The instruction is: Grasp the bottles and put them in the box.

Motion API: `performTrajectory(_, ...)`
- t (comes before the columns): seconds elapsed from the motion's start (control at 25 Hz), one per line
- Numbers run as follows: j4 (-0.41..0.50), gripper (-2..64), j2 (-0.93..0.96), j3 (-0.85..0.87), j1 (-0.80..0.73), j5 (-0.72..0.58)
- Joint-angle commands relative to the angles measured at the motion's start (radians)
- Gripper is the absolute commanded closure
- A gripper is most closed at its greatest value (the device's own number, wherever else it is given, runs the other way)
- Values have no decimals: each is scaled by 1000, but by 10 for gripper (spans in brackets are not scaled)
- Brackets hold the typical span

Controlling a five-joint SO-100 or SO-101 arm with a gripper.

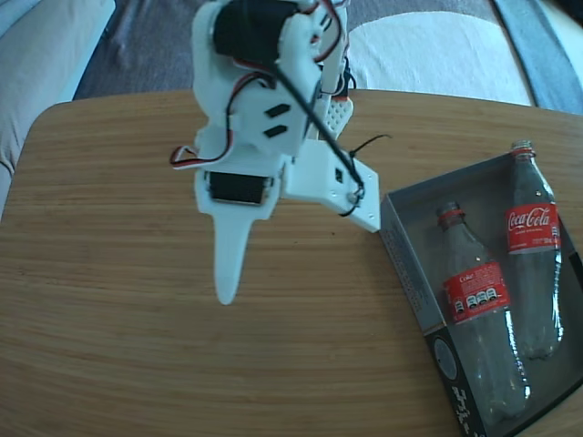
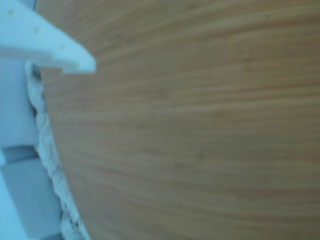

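Bottles (image 1: 492, 300) boxed — well right of hand (image 1: 228, 291)

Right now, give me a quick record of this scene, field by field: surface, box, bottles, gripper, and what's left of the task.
surface: round-cornered wooden table
box: shallow grey box at the table's right edge in the fixed view
bottles: two clear Coca-Cola bottles, left bottle and right bottle, both lying side by side inside the box, necks pointing away from the camera
gripper: white gripper hanging over bare table left of the box, holding nothing; open
wrist view: wood grain, part of a finger and the table's edge with the background beyond
task left: nothing visible outside the box
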Motion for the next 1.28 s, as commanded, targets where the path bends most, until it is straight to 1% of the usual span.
performTrajectory(0.0,0,42,52,40,103,0)
performTrajectory(0.16,-2,43,54,118,156,3)
performTrajectory(0.24,-11,57,64,153,156,5)
performTrajectory(0.32,-25,100,126,196,141,5)
performTrajectory(0.36,-51,125,167,224,120,5)
performTrajectory(0.6,-232,308,422,505,25,-5)
performTrajectory(0.88,-433,462,623,782,-58,-6)
performTrajectory(0.96,-474,525,663,850,-67,-6)
performTrajectory(1.04,-508,602,699,905,-67,-6)
performTrajectory(1.08,-522,622,719,928,-67,-6)
performTrajectory(1.24,-557,617,798,1006,-69,-8)
